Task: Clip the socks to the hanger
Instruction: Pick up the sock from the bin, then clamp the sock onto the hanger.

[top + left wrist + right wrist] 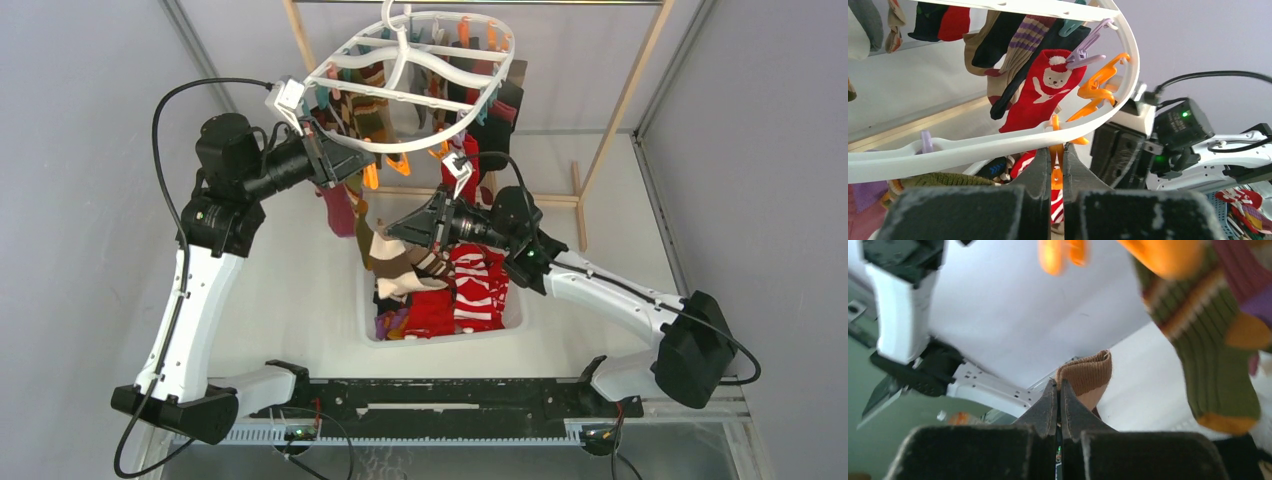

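Observation:
The white oval hanger (345,137) hangs at the top centre with several socks clipped to it. My left gripper (355,170) is at its near rim, shut on an orange clip (1057,172) that hangs just under the rim (973,147). My right gripper (397,232) is below the hanger, over the basket, shut on a cream sock with a brown cuff (1088,374), which dangles from it (392,262). The orange clip shows blurred above it in the right wrist view (1063,252).
A white basket (440,338) of red striped and other socks sits on the table under the hanger. A red Santa sock (1045,90) and a green striped sock (1215,360) hang from the hanger. A wooden frame (625,100) stands behind.

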You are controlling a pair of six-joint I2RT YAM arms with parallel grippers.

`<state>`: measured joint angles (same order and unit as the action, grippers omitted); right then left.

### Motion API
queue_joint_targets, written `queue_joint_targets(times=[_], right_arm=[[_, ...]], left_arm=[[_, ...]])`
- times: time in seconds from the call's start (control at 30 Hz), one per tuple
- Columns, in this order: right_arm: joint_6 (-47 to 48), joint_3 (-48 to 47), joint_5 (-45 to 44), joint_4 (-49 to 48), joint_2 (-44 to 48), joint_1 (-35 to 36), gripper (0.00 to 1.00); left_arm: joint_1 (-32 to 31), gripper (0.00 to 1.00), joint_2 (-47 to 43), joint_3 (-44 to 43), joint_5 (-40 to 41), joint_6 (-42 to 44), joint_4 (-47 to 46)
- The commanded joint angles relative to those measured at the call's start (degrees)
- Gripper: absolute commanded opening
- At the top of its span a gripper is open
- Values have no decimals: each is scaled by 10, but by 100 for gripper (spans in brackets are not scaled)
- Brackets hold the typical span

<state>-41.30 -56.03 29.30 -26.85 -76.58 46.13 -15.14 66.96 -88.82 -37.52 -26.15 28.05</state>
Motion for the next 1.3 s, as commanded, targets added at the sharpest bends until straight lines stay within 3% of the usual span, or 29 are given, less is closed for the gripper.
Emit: queue_joint_targets(times=[0.0, 0.27, 0.43, 0.8, 1.27], right_arm=[[71, -64, 105, -48, -4, 18, 0], [228, -105, -22, 52, 19, 65, 0], [274, -144, -30, 76, 8, 65, 0], [259, -180, 0, 42, -24, 18, 0], [189, -113, -36, -45, -9, -19, 0]], left_arm=[[-2, 2, -9, -14, -38, -23, 13], [-2, 2, -15, 2, -35, -38, -3], [-2, 2, -16, 11, -39, -40, -9], [-2, 2, -17, 16, -64, -45, -18], [-2, 2, -20, 11, -78, -47, -23]])
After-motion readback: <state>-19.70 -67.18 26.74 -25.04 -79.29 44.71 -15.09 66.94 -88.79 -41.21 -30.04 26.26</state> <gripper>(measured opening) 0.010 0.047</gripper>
